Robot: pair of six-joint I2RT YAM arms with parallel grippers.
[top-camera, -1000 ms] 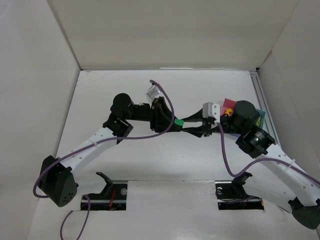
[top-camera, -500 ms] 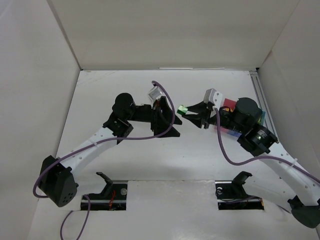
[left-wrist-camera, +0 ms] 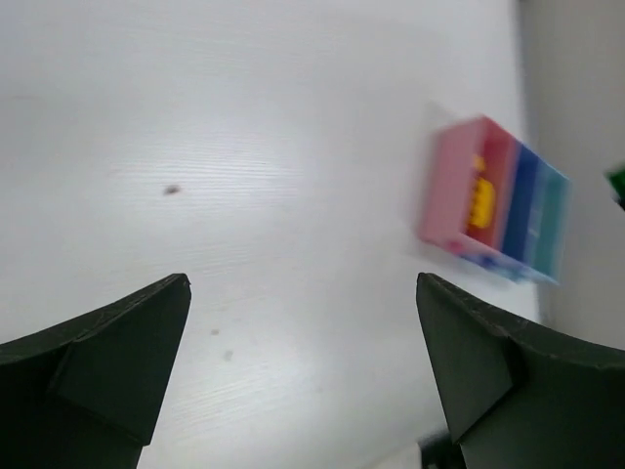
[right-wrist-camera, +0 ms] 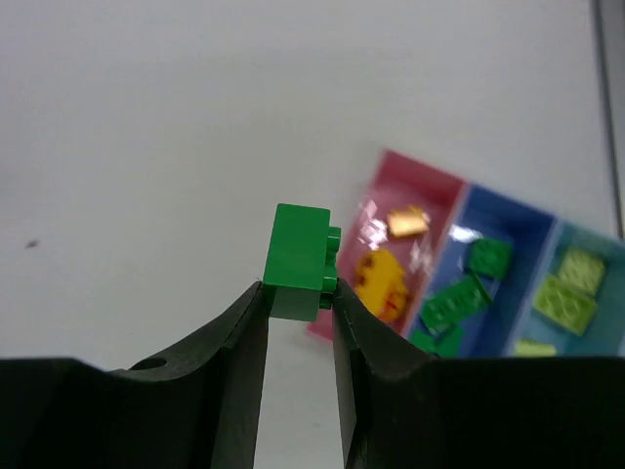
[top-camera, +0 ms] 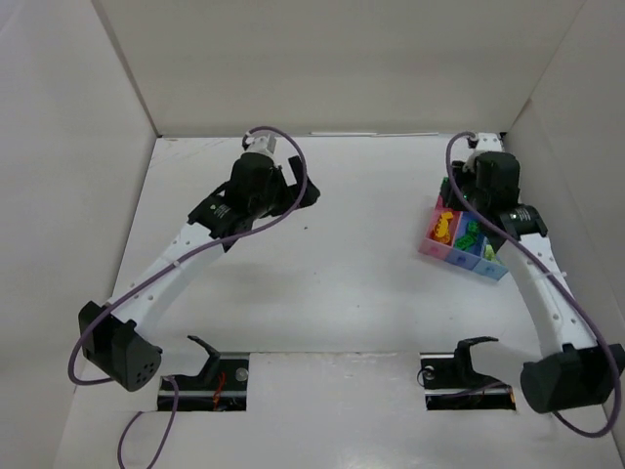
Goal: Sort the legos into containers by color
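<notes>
— Two arms seen from above: left claw (top-camera: 305,192) over the table (top-camera: 322,283), bins (top-camera: 428,245) far right, right arm overhanging them.
— Left wrist?
— Fingers (left-wrist-camera: 117,342) spread wide, nothing between. Bins blurred ahead, one dark speck (left-wrist-camera: 172,190) on the white.
— Right wrist?
— Right claw (right-wrist-camera: 298,293) clenched on a dark green brick (right-wrist-camera: 298,254), just short of the pink bin. Sorted bricks (right-wrist-camera: 454,298) fill all three.
</notes>
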